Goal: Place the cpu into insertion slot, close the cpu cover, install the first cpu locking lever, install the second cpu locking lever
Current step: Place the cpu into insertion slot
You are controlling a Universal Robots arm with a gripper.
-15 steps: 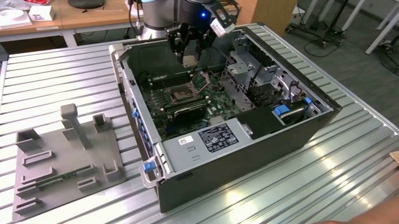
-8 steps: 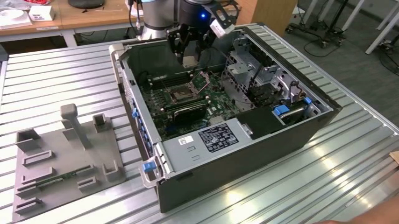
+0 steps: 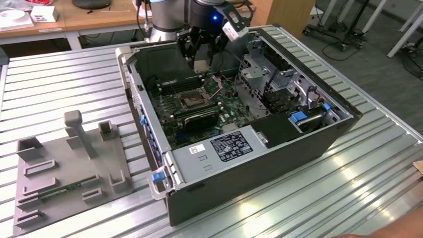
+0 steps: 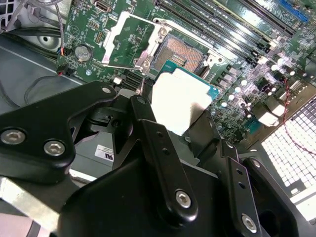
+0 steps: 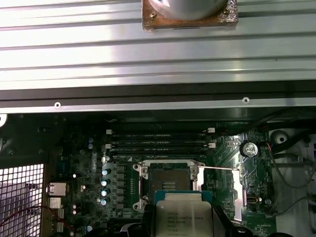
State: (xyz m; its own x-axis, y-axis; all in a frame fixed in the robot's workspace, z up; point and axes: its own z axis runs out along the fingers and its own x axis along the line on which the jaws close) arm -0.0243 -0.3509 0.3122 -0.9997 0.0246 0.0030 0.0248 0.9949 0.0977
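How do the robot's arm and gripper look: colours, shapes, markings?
The arm is silvery-grey and rounded, with a small blue light. The gripper is matte black, built of flat bar links joined by silver screws.

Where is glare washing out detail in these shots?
Second wrist view: the chip top is blown out white. First wrist view: the same chip is evenly lit, but the table slats are bright. Exterior view: sheen on the table toward the exterior view's right.

cpu (image 4: 180,98) top: bare silvery metal, smooth, bright glare. cpu cover (image 4: 112,37): thin shiny sheet metal. insertion slot (image 4: 183,52) rim: silvery metal, centre dark matt. gripper (image 4: 175,118) links: matt black, bright screw heads. motherboard (image 4: 84,29): green, glossy. table (image 3: 59,89): ribbed metal, satin sheen.
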